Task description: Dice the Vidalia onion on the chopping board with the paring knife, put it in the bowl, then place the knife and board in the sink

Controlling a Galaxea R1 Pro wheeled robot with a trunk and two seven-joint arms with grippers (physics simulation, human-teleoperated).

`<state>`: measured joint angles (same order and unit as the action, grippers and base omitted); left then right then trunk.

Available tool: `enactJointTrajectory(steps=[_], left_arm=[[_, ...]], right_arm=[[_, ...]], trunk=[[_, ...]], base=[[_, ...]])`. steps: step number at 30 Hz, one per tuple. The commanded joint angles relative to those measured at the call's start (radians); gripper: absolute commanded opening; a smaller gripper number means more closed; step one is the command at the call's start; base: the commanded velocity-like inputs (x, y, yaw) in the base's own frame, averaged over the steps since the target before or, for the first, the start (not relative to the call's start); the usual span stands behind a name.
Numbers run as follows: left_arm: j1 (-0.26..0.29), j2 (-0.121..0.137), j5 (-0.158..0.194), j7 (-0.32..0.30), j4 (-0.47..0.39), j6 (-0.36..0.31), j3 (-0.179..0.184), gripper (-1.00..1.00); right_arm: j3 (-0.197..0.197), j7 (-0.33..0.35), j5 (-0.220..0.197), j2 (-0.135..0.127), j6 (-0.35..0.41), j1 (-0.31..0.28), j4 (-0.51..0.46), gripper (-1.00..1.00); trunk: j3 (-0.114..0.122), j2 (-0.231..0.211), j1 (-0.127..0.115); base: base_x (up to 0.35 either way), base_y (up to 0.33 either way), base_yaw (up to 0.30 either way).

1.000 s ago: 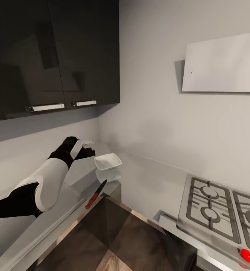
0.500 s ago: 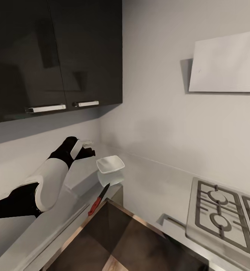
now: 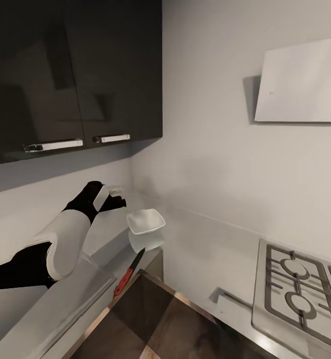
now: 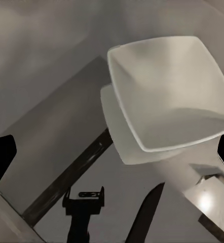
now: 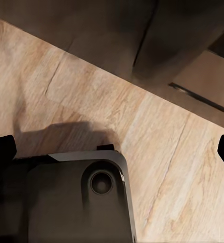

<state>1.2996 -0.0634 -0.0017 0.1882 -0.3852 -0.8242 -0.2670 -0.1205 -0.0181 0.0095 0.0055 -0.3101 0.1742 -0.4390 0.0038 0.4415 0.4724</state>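
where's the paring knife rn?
In the head view the paring knife lies on the grey countertop at lower left, near its front edge, just in front of the white bowl.

Grey countertop [image 3: 205, 249]: bowl [image 3: 146, 221], paring knife [image 3: 129, 273].

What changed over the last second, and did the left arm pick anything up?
Only the view panned: stove and hood slid toward the right edge, so the camera moved, not the things. Left gripper holds nothing. Bowl and knife lie on the countertop as before.
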Motion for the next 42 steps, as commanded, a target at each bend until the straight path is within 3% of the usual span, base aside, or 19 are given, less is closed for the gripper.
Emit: enactJointTrajectory(steps=[1, 10, 15, 18, 29, 42], left_arm=[[0.0, -0.001, 0.0, 0.004, -0.001, -0.004, -0.006, 1.0], [0.0, -0.001, 0.0, 0.004, -0.001, -0.004, -0.006, 1.0], [0.0, -0.001, 0.0, 0.004, -0.001, -0.004, -0.006, 1.0], [0.0, -0.001, 0.0, 0.004, -0.001, -0.004, -0.006, 1.0], [0.0, -0.001, -0.001, 0.002, -0.002, -0.004, -0.006, 1.0], [0.0, -0.001, 0.0, 0.002, -0.004, -0.004, -0.006, 1.0]], right_arm=[[-0.002, -0.001, 0.001, 0.001, -0.001, 0.001, -0.001, 1.0], [-0.002, -0.002, 0.001, 0.009, -0.001, 0.001, 0.016, 1.0], [-0.003, 0.004, 0.001, 0.043, -0.006, 0.001, 0.128, 1.0], [-0.003, 0.006, 0.001, 0.048, -0.007, 0.001, 0.143, 1.0], [-0.004, 0.007, 0.001, 0.051, -0.005, 0.001, 0.149, 1.0], [-0.004, 0.007, 0.001, 0.051, -0.004, 0.001, 0.149, 1.0]], trunk=[[0.0, 0.0, 0.001], [0.0, 0.0, 0.001], [0.0, 0.0, 0.001], [0.0, 0.0, 0.001], [-0.003, 0.0, 0.001], [-0.023, 0.0, 0.001]], base=[[0.108, 0.0, 0.0], [0.029, 0.0, 0.0], [0.001, 0.0, 0.0], [0.0, 0.0, 0.0], [0.0, 0.0, 0.0], [0.115, 0.1, 0.0]])
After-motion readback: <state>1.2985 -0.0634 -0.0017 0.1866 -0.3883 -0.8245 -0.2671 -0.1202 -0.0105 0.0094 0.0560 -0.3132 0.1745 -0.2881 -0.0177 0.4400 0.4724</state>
